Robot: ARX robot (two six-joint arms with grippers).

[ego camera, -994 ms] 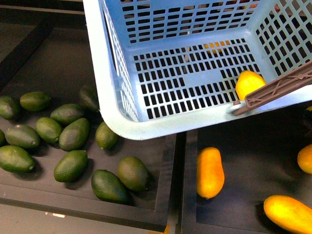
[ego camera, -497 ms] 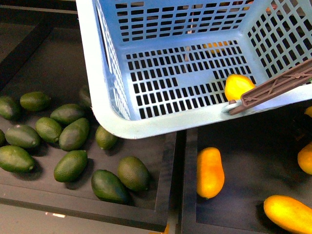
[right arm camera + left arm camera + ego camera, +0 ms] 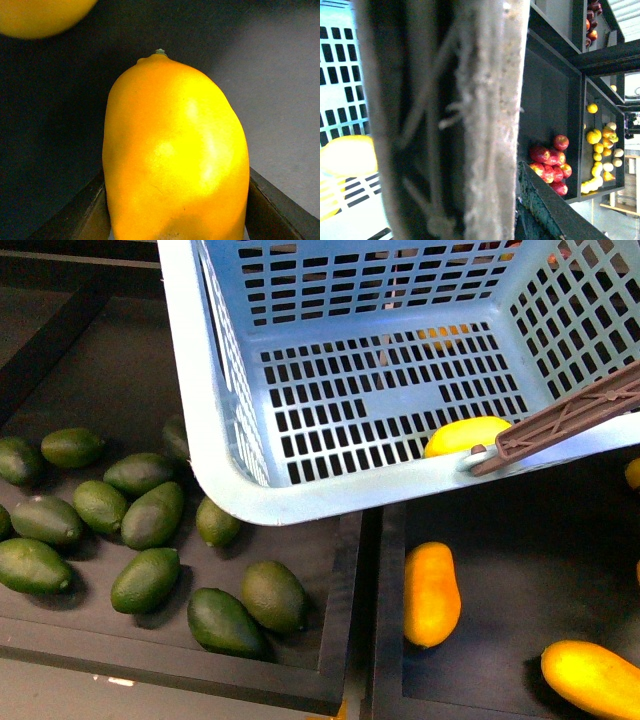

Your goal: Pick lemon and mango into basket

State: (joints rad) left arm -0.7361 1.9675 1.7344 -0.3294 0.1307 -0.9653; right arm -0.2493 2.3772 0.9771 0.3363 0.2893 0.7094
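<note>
The pale turquoise basket (image 3: 230, 440) hangs tilted over the trays in the front view. The lemon (image 3: 465, 436) lies on its slotted floor by the near wall, beside the brown-grey handle (image 3: 570, 418). In the left wrist view my left gripper (image 3: 512, 210) is shut on that handle (image 3: 445, 120), which fills the picture as a blur; the lemon (image 3: 347, 155) shows beside it. In the right wrist view my right gripper (image 3: 175, 220) is shut on the mango (image 3: 175, 150), its dark fingers (image 3: 275, 205) on both sides. Neither gripper shows in the front view.
Several dark green fruits (image 3: 150, 515) lie in the left black tray. Two more mangoes (image 3: 431, 592) (image 3: 592, 677) lie in the right tray, and another one (image 3: 40, 15) shows behind the held one. Shelves with red apples (image 3: 551, 162) and yellow fruits (image 3: 600, 150) stand beyond.
The basket shifted a little left. The lemon rolled left along the basket floor. The orange fruit at the right edge of the front view has almost gone from sight.
</note>
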